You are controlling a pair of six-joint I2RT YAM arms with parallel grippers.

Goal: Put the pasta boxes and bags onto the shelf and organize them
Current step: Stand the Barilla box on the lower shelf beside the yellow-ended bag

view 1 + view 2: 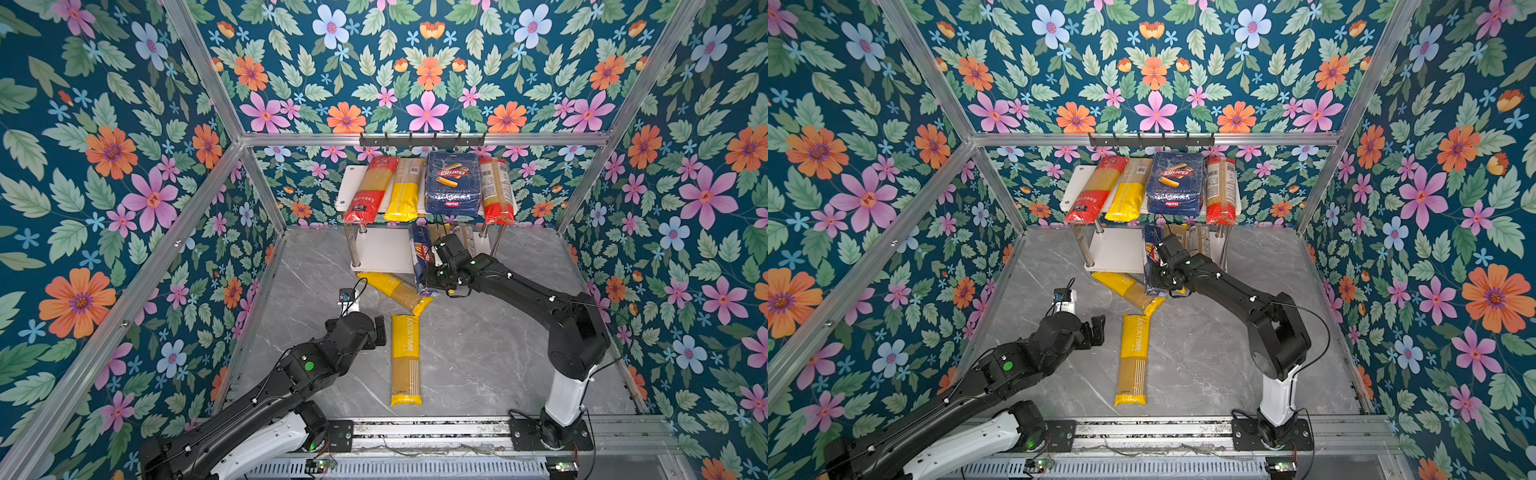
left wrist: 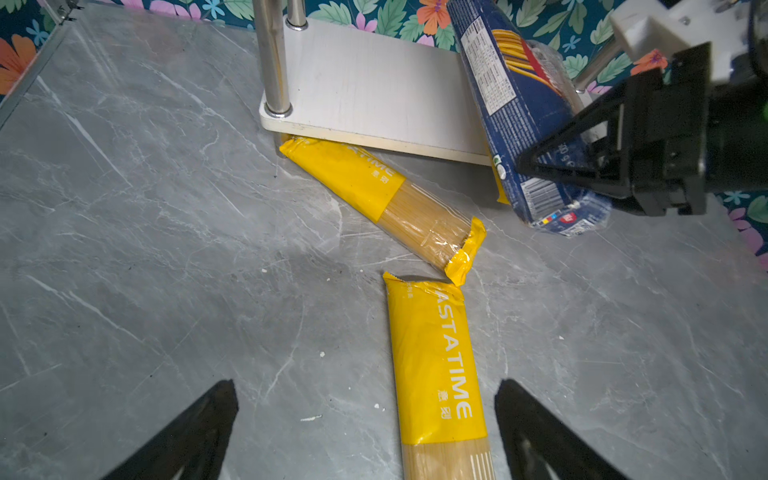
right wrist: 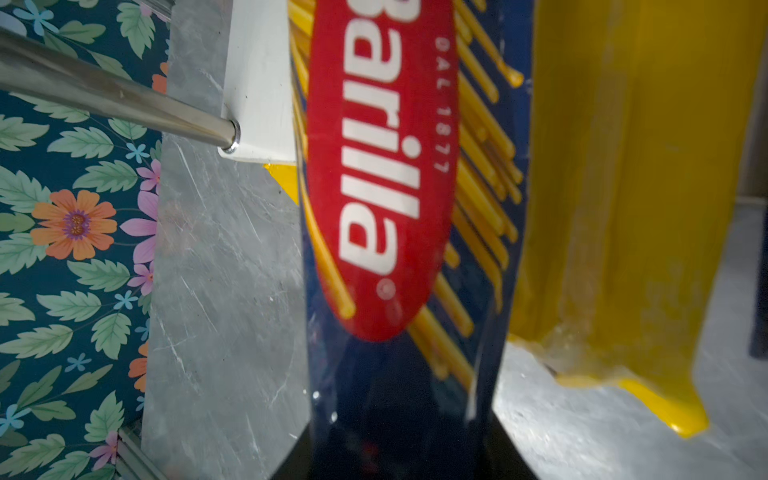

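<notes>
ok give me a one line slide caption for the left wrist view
Open left pincer above a yellow spaghetti bag while the right pincer grips a blue Barilla spaghetti pack at the shelf.

A robot test booth: flower-paper walls [image 1: 415, 62] on shiny metal bars [image 1: 291, 139], two robot arms [image 1: 540, 299] bolted to a rail [image 1: 436, 432].

Bright even light, blurred close-ups
</notes>
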